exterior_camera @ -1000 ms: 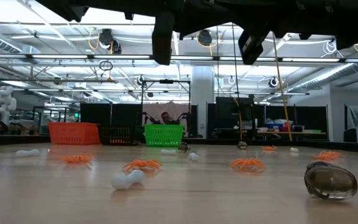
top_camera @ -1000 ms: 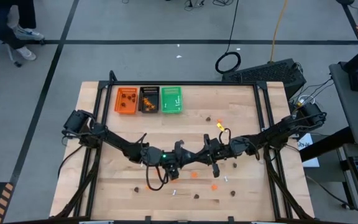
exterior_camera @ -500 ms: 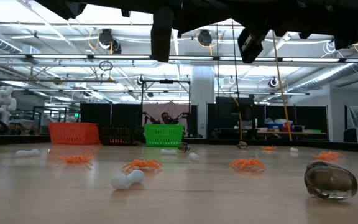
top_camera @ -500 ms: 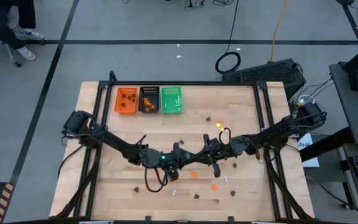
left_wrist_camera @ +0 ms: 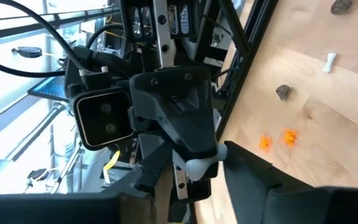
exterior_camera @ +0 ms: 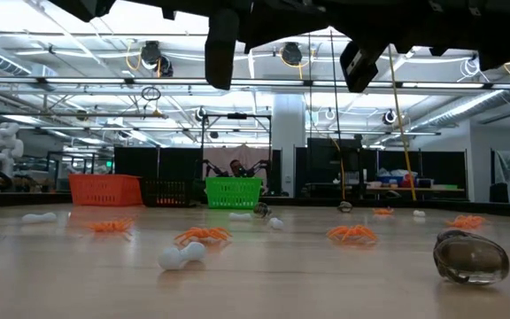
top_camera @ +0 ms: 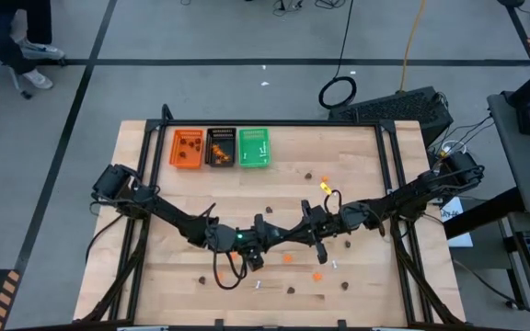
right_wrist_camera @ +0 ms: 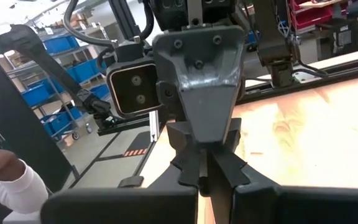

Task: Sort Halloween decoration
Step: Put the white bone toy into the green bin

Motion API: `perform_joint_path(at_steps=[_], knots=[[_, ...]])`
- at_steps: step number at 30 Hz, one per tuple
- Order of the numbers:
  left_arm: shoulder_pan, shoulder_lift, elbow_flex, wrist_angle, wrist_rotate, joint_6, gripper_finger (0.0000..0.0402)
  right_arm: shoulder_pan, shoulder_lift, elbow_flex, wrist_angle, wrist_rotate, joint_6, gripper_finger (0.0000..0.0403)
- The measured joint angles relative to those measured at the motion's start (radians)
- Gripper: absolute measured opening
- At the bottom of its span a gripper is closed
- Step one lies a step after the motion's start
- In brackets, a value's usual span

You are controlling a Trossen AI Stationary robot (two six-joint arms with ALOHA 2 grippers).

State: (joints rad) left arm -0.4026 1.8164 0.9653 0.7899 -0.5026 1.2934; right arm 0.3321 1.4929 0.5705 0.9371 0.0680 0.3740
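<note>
- You have a table of pale, smooth planked wood with visible grain.
- Your orange tray and green tray look like slotted plastic.
- Both arms wear matt dark casings.
- The dark brown blob looks glossy.

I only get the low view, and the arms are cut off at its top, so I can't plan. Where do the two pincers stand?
Observer: Seen from above, the left pincer and the right pincer face each other closely over the middle of the table.
Operator: Is the right one open?
Observer: No, the right wrist view shows it shut.
Operator: What's inside the green tray?
Observer: The green tray holds a few white sticks.
</note>
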Motion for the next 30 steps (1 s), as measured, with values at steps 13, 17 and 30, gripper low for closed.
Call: perform_joint_path(at_steps=[13, 17, 30], knots=[[0.0, 0.0, 0.0, -0.017, 0.001, 0.002, 0.0059, 0.0, 0.0, -0.001, -0.002, 0.005, -0.024, 0.0009], [0.0, 0.0, 0.0, -0.015, 0.002, -0.004, 0.0057, 0.0, 0.0, -0.001, -0.002, 0.008, -0.03, 0.0039], [-0.013, 0.0, 0.001, -0.01, -0.029, 0.008, 0.0053, 0.0, -0.05, 0.002, -0.095, 0.002, -0.083, 0.0159]])
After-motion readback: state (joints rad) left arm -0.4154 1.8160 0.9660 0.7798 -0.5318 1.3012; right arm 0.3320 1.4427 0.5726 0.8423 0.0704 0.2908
